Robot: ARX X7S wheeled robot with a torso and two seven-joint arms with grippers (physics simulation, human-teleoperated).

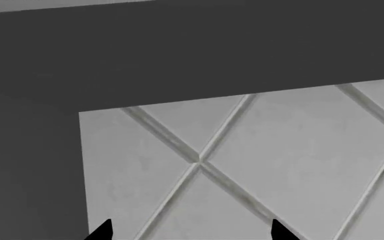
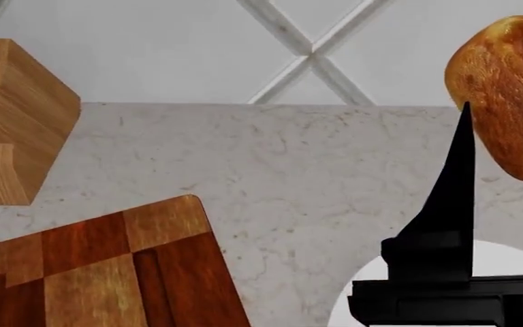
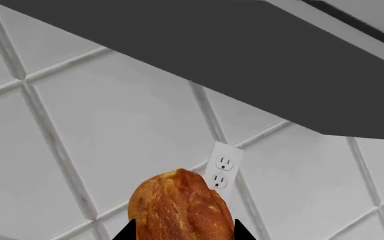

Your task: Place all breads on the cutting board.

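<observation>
A golden-orange crusted bread (image 2: 506, 95) hangs in the air at the right of the head view, above the marble counter. My right gripper (image 3: 182, 232) is shut on this bread (image 3: 178, 210), with one tip on each side of it. One black finger (image 2: 457, 177) of that gripper rises along the bread's left side. The cutting board (image 2: 107, 272), made of reddish-brown and tan strips, lies flat at the lower left, well apart from the bread. My left gripper (image 1: 192, 230) is open with nothing between its tips, and faces a tiled wall. It does not show in the head view.
A thick pale-wood block (image 2: 16, 116) stands at the left, just behind the cutting board. Marble counter (image 2: 316, 177) stretches between board and bread, ending at a tiled wall (image 2: 198, 48). A white wall outlet (image 3: 222, 170) is behind the bread. A white round shape (image 2: 506, 262) sits under the right gripper.
</observation>
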